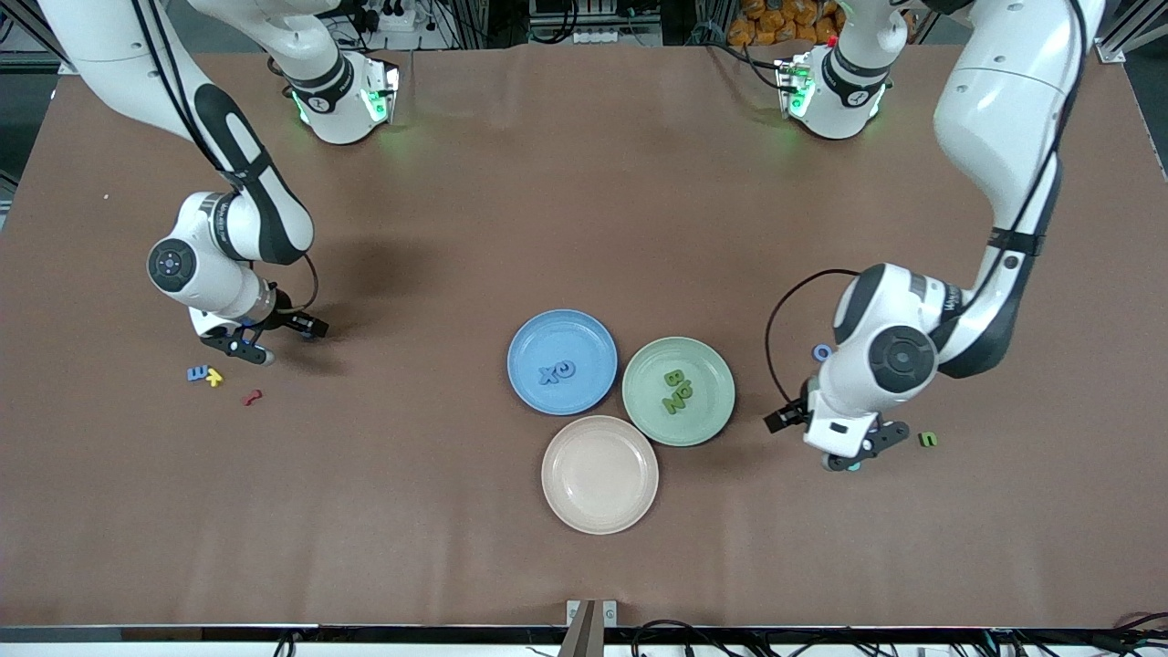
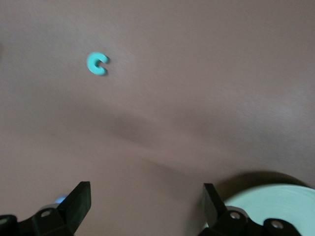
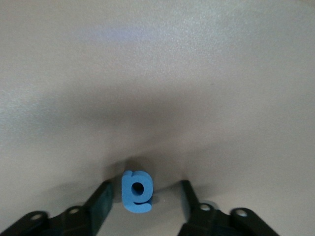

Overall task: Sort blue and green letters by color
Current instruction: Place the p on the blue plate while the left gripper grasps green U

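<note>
Tabletop: brown and wide, with bare cloth all round both arms, so you have room on every line toward the plates.
Plates: the blue plate carries two blue letters, the green plate beside it carries three green ones, and the beige plate holds nothing; all three sit between the two tools.
Right tool: low over the tabletop at the right arm's end, its fingers part way in and straddling a blue letter.
Key relation: in the right wrist view that letter stands between the fingers with a gap showing on each side, its long axis running along them; you do not look to have a grip yet, so closing squarely is what I judge comes next.
Left tool: spread wide and holding nothing, raised well over the tabletop just beside the green plate.
Loose near left tool: a green letter just beside it, a blue ring letter near the wrist, and a teal C on open cloth ahead of it.
Loose near right tool: another blue letter touching a yellow letter, and a red squiggle close by; mind you don't clip the last two.
</note>
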